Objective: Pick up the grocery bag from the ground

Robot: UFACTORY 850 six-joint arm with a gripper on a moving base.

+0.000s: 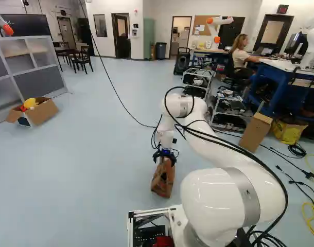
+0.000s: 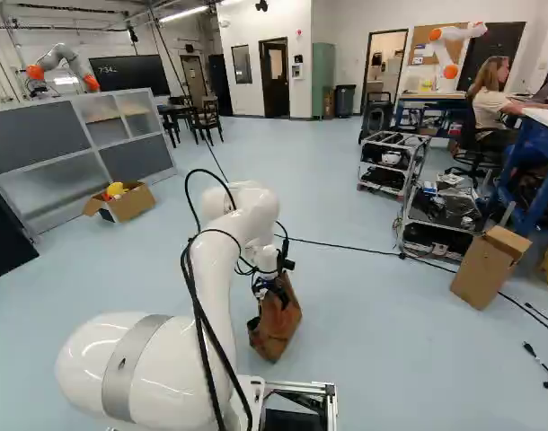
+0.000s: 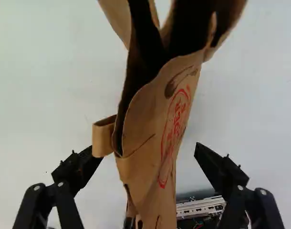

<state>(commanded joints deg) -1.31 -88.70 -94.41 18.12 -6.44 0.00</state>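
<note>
The brown paper grocery bag [image 1: 162, 180] stands on the floor just ahead of the base, below my gripper [image 1: 166, 154] in the left base view. In the right base view the bag [image 2: 275, 325] leans a little under the arm's end. The wrist view shows the bag [image 3: 150, 124] with its top gaping and red print on its side, reaching between the fingers of my gripper [image 3: 146, 155]. Both fingers stand wide apart. One is close to the bag's folded handle flap; a gap separates the other from the paper.
A cardboard box [image 2: 490, 267] stands on the floor to the right, near wheeled carts [image 2: 440, 215]. An open box with toys [image 1: 38, 111] lies by the grey partition [image 1: 23, 72]. Cables [image 1: 296, 180] trail over the floor. Other robots [image 1: 219, 25] stand farther back.
</note>
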